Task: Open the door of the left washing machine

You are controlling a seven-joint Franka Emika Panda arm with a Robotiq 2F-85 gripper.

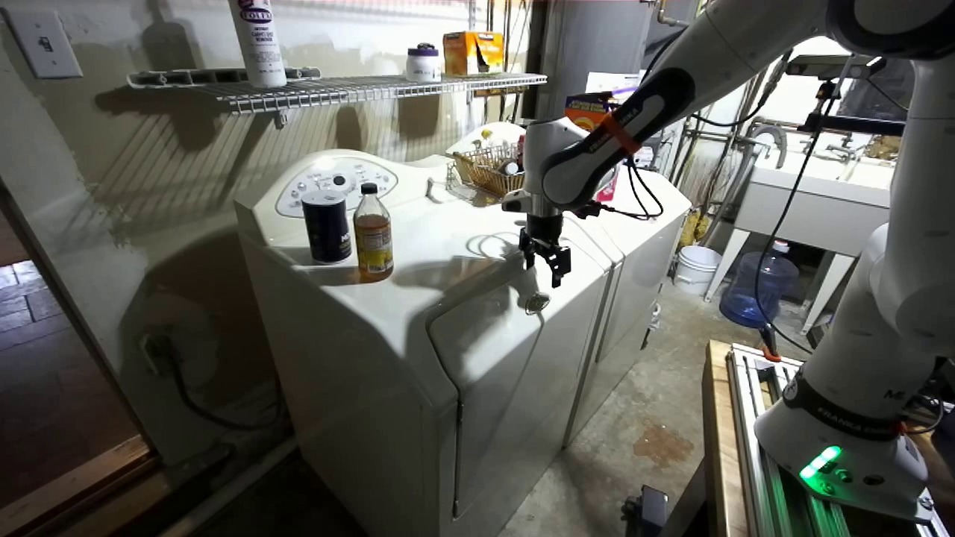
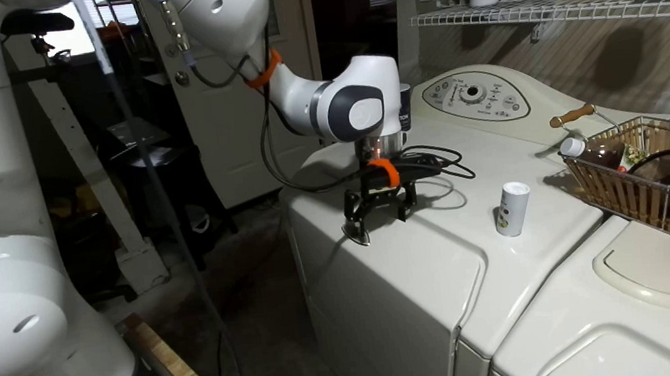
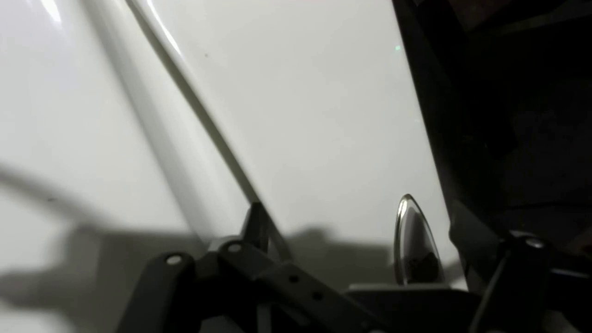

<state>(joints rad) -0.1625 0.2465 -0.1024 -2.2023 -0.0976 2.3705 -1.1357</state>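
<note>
- Presently, leftmost in an exterior view: left washing machine (image 1: 358, 350), large, white, boxy.
- Next rightward: its door (image 1: 515, 391), sloping forward at the top, then dropping down the front; sits flush, looks closed.
- On the door's upper bend: oval metal-rimmed handle (image 1: 537, 303).
- Key relation: handle lies just below the gripper (image 1: 542, 272), offset toward the door's front edge. Its long axis runs roughly along that edge, so the jaws span across it. Wrist view puts it nearer the right-hand finger (image 3: 476, 240).
- Jaws: spread, pinching nothing. Contact with handle: cannot tell.
- Rightmost: Panda arm (image 1: 724, 56) reaches in from the right, forearm slanting down leftward, gripper pointing down.
- Judgement: pre-grasp; next probably a small lowering to hook the handle, then a pull outward.
</note>
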